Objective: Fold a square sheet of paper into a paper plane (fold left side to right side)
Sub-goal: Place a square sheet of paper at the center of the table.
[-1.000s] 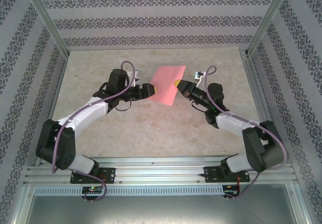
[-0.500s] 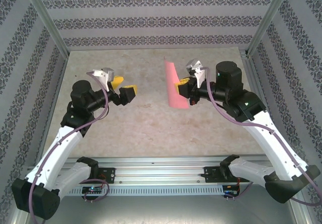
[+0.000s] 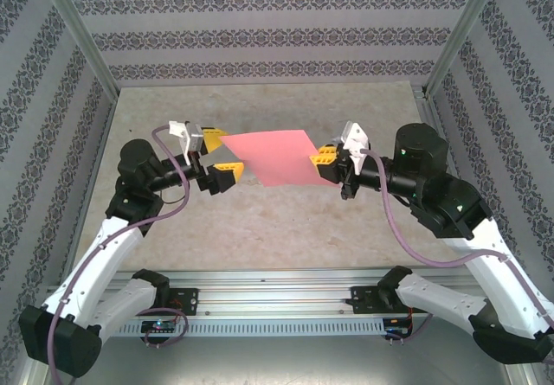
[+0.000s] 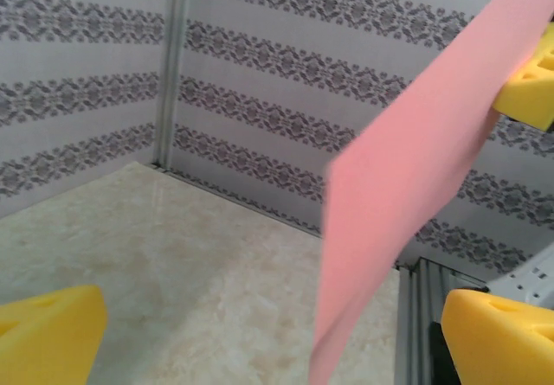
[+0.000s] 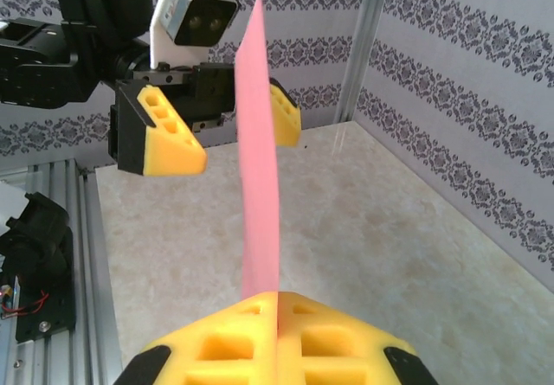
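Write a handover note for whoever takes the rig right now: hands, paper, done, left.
Right hand: shut on the right edge of the pink paper, holding it in the air above the table.
Left hand: open, fingers either side of the paper's left edge, not gripping.
Done: sheet lifted; no crease visible.
Left: the left-to-right fold and every fold after it for the plane.

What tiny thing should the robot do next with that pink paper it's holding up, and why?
Probably close the left jaws on the free edge of the square sheet of paper. The right jaws are shut on its opposite edge, holding it above the table, while the left jaws stand wide open with that free edge between them.
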